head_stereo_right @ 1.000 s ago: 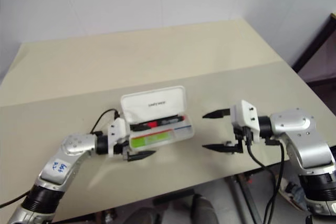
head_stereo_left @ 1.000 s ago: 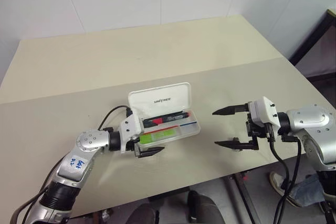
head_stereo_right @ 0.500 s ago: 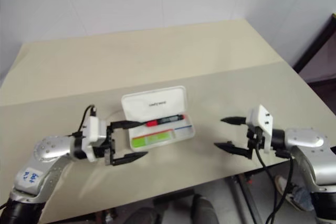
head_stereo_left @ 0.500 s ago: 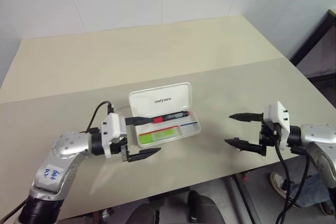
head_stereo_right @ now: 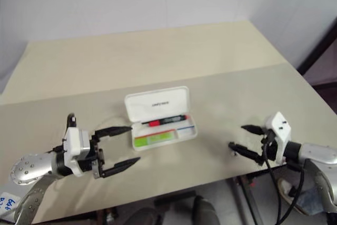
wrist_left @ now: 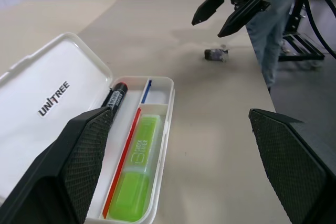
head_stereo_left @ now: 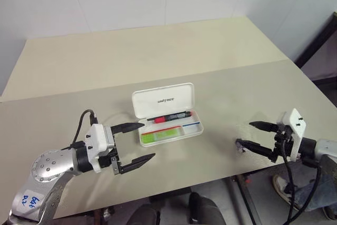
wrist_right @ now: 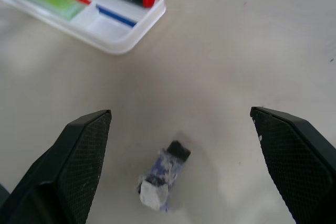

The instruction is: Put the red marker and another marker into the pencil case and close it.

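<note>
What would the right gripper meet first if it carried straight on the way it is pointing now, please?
Most likely the small grey-black stub on the table: it lies just ahead of the open right gripper, slightly toward one finger; depth is uncertain.

Bare table (head_stereo_left: 210,93) all around pencil case (head_stereo_left: 167,114); raised lid (head_stereo_left: 161,100) blocks far side; small stub (head_stereo_left: 240,146) near right gripper (head_stereo_left: 254,136).

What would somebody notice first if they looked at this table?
The open white pencil case in the middle of the table, lid up, with a red marker and a lime-green highlighter lying inside. On either side hangs a gripper with its black fingers spread wide and empty: the left gripper near the case, the right gripper by the table's right edge. A small crumpled stub lies on the table under the right gripper.
</note>
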`<action>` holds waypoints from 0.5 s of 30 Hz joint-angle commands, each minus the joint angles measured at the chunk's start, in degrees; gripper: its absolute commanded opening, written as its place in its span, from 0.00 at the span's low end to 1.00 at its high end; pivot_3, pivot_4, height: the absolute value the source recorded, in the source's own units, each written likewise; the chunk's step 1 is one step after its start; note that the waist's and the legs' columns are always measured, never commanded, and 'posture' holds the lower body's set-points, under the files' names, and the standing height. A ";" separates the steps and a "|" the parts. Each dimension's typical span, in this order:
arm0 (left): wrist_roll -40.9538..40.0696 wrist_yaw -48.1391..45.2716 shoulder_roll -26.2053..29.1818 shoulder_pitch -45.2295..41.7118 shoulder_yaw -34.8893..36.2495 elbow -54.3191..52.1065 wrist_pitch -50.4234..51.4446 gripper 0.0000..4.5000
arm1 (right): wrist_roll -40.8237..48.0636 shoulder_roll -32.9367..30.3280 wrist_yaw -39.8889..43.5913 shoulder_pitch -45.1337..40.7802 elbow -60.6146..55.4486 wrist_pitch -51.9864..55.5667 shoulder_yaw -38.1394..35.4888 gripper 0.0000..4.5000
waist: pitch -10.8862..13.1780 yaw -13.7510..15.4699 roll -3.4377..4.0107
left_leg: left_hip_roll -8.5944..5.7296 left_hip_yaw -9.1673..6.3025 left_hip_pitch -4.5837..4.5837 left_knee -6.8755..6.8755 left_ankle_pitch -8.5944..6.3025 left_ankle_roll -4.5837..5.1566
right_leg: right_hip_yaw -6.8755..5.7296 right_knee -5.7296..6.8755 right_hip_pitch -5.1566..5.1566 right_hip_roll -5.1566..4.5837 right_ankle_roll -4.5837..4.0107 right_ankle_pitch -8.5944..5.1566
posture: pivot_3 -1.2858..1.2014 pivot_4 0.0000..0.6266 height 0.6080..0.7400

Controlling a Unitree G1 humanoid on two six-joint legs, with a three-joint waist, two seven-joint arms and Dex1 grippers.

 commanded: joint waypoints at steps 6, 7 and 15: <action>-3.58 1.93 0.59 2.94 1.74 -5.23 2.05 0.99 | 5.12 4.19 -12.11 1.07 -10.26 11.16 -2.25 1.00 | 0.01 -0.05 0.03 | -0.01 0.01 0.00 -0.05 -0.02 0.02 | -0.01 -0.04 0.00 0.01 0.00 0.00 | 0.52 0.24 1.00; -3.76 1.93 0.81 2.92 1.98 -5.19 2.26 0.99 | 5.10 5.09 -13.93 1.56 -11.88 12.22 -1.78 1.00 | 0.01 -0.04 0.03 | 0.00 0.01 0.01 -0.05 -0.02 0.02 | -0.01 -0.03 0.00 0.02 0.00 0.00 | 0.52 0.24 1.00; -4.54 2.59 1.91 1.38 1.89 -4.54 3.13 0.99 | 2.76 10.35 -25.00 3.50 -17.85 16.67 1.02 1.00 | 0.01 -0.11 0.02 | -0.05 0.02 0.02 -0.06 -0.02 0.02 | -0.02 -0.03 0.00 0.03 0.00 0.00 | 0.52 0.24 1.00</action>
